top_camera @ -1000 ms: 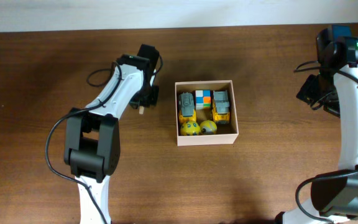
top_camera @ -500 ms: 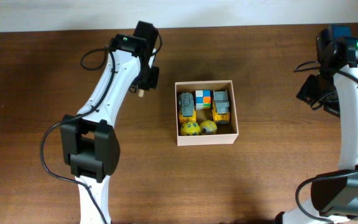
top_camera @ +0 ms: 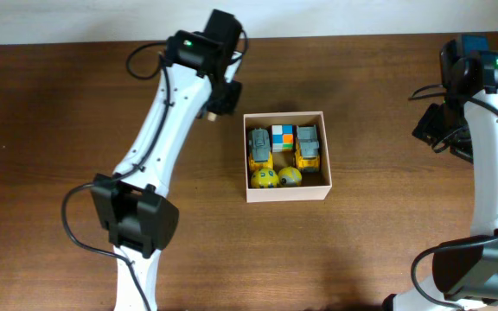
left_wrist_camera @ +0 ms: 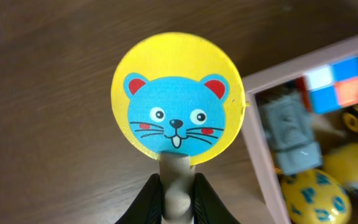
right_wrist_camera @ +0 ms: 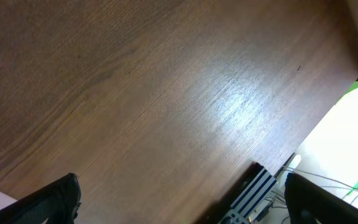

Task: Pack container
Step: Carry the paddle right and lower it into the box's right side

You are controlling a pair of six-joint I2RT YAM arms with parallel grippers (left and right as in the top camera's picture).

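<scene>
Overhead view of a dark wooden table (top_camera: 50, 147). The container (top_camera: 287, 193), a shallow square box with white walls, sits near the table's centre. Inside it are two grey-and-yellow toy trucks (top_camera: 260, 147), with a cube of coloured squares (top_camera: 283, 136) between them at the box's 12 o'clock side. Two yellow balls (top_camera: 263, 179) lie at about 6 to 7 o'clock. The floor near 5 o'clock looks bare.

The left gripper (left_wrist_camera: 178, 190) is just outside the box's 10 o'clock corner. Its jaws are pressed onto the pale stem of a paddle toy (left_wrist_camera: 178, 99), a round yellow disc printed with a blue cat face. In the left wrist view the disc is over bare table, and the box rim lies to its 3 o'clock.

The right gripper (right_wrist_camera: 180, 186) is well apart, by the table's 3 o'clock edge. Its jaws are spread wide with nothing between them.

The step in hand appears to be carrying the paddle toy to the box. The next move likely calls for travel towards 4 o'clock until the disc is over the opening, then lowering and releasing. The disc looks broad beside the free floor, so it may come to rest on the other toys.
</scene>
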